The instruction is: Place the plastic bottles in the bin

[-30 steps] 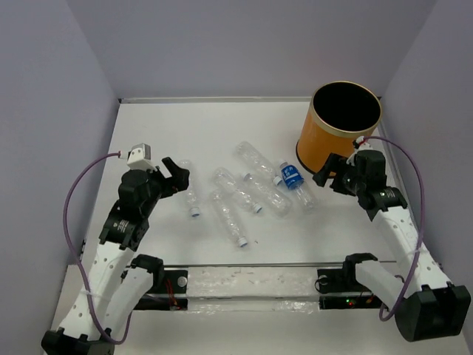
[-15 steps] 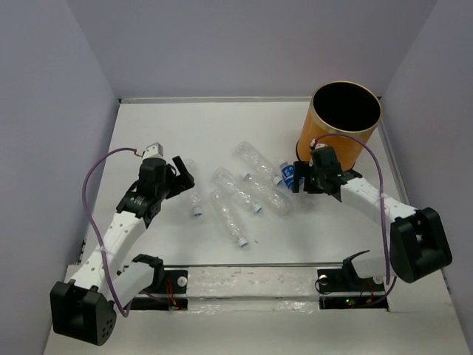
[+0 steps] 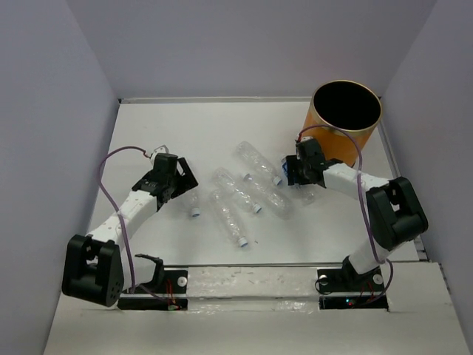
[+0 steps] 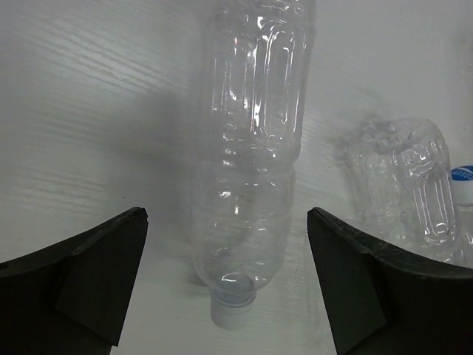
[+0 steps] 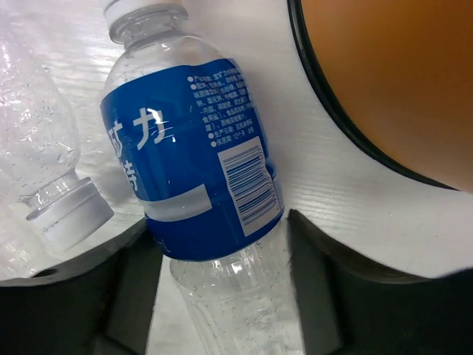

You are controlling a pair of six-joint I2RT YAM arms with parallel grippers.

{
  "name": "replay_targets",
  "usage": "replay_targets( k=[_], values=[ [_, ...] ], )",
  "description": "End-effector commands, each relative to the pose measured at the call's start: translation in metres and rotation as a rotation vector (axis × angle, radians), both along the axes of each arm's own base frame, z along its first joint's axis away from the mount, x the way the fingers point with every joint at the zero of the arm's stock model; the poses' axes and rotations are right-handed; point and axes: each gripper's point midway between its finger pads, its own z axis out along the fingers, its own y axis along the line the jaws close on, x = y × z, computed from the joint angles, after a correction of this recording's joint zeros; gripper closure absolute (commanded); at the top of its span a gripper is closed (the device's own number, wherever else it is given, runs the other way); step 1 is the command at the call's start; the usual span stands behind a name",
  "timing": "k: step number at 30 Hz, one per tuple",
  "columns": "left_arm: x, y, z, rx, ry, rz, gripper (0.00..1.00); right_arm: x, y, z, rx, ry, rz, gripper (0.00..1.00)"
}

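Observation:
Several clear plastic bottles lie on the white table. My left gripper (image 3: 182,185) is open and straddles the leftmost bottle (image 3: 191,200) near its cap end. In the left wrist view that bottle (image 4: 251,148) lies between the fingers (image 4: 89,274), apart from both. My right gripper (image 3: 299,174) is open, with its jaws close on either side of the blue-label bottle (image 3: 290,177), which rests on the table. In the right wrist view the bottle (image 5: 188,155) fills the gap, with a thin space on the left. The orange bin (image 3: 341,122) stands just behind it.
Other bottles lie in the middle: one at the back (image 3: 255,159), two side by side (image 3: 235,188) (image 3: 228,218) and one beside the labelled one (image 3: 272,198). The bin wall (image 5: 399,81) is close to the right fingers. Grey walls enclose the table.
Both arms have reached forward and down. The left gripper came over the leftmost bottle. The right gripper swung left from beside the bin onto the blue-label bottle.

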Motion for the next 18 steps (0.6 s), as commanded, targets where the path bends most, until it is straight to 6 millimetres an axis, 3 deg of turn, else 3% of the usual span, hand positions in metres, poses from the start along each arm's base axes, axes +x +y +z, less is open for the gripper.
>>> replay_targets(
  k=[1,5,9,14,17,18],
  values=[
    [0.030,-0.004,0.013,0.014,-0.043,0.029,0.01,0.013,0.008,0.036,-0.003,-0.126,0.002,0.57],
    [0.045,-0.005,0.008,0.026,-0.029,0.043,0.01,0.004,0.008,0.055,0.007,-0.170,0.003,0.70],
    [0.053,-0.008,-0.005,0.025,0.007,0.058,0.01,-0.009,0.004,0.087,0.040,-0.242,-0.006,0.71],
    [0.057,-0.011,-0.025,0.022,0.053,0.066,0.11,-0.031,0.010,0.154,0.155,-0.360,0.038,0.74],
    [0.056,-0.011,-0.037,0.022,0.063,0.074,0.19,-0.043,0.024,0.221,0.294,-0.499,0.113,0.74],
    [0.056,-0.010,-0.039,0.022,0.062,0.079,0.26,-0.045,0.023,0.243,0.324,-0.551,0.110,0.74]
  ],
)
